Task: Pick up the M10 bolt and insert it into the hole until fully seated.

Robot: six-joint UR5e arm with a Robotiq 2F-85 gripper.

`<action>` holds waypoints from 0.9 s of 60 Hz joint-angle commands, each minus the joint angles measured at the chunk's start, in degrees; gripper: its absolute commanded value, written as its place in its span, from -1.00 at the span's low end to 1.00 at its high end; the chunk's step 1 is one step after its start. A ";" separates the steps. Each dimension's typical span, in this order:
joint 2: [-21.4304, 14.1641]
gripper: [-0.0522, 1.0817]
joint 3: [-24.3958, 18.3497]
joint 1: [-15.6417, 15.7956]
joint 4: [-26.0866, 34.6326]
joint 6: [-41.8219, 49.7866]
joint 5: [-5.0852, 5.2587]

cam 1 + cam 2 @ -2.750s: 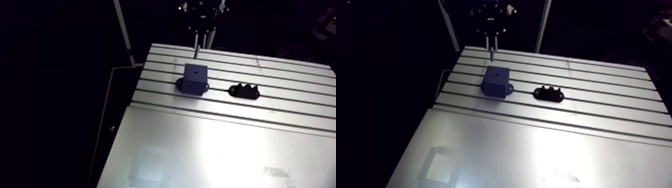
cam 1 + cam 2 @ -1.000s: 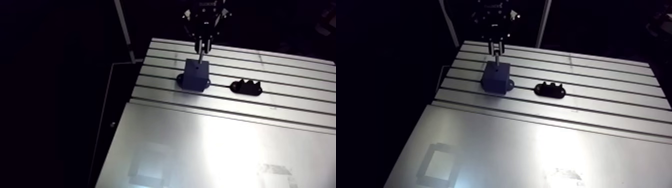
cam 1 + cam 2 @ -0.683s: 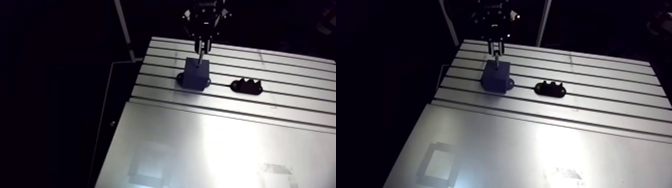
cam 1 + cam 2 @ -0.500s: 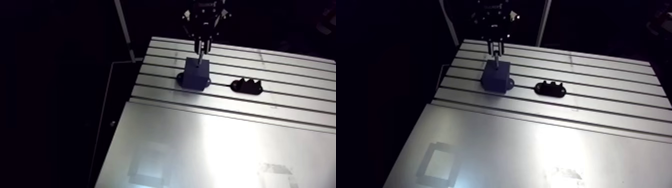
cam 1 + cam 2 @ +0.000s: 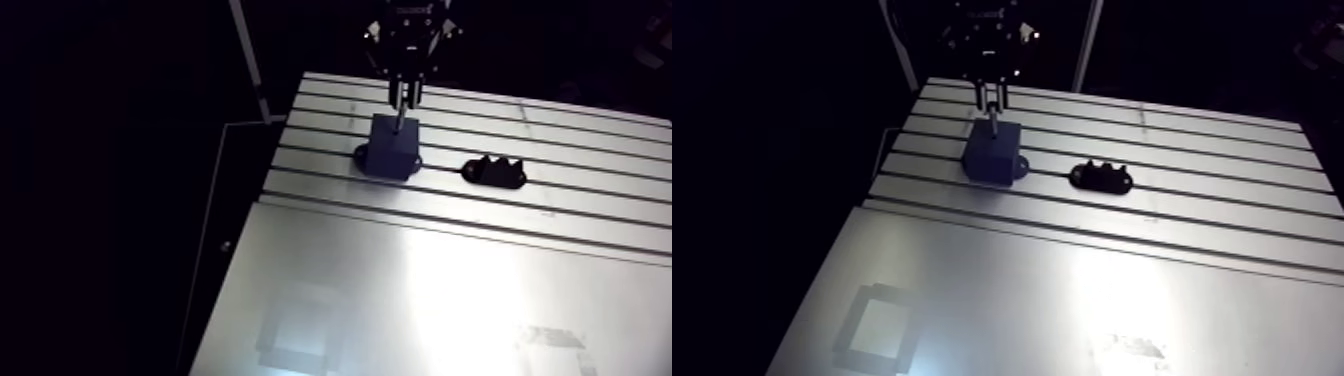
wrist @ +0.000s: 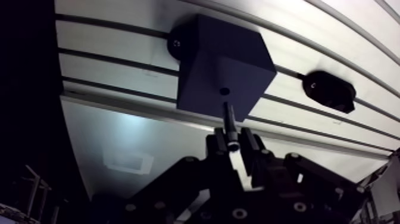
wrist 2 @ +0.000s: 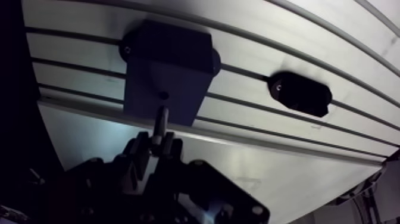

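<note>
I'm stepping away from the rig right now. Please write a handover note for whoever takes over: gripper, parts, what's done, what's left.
The gripper: fingers shut on the bolt, whose shank sticks out ahead of them.
The blue block stands on the slotted table, with the hole in its upper face.
The bolt tip is lined up close to the hole and is not seated.
The black fixture lies beside the block, apart from it.
Done: pick-up and approach.
Left: push the bolt in until it seats, then release.
</note>
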 commanded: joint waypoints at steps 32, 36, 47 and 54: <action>0.48 0.99 0.08 0.00 -0.25 0.03 0.08; 0.56 0.99 0.15 0.00 -0.76 -0.04 0.08; 0.92 0.99 0.08 0.09 -1.41 -0.14 0.08; 1.17 0.99 -0.08 0.25 -1.43 -0.14 0.01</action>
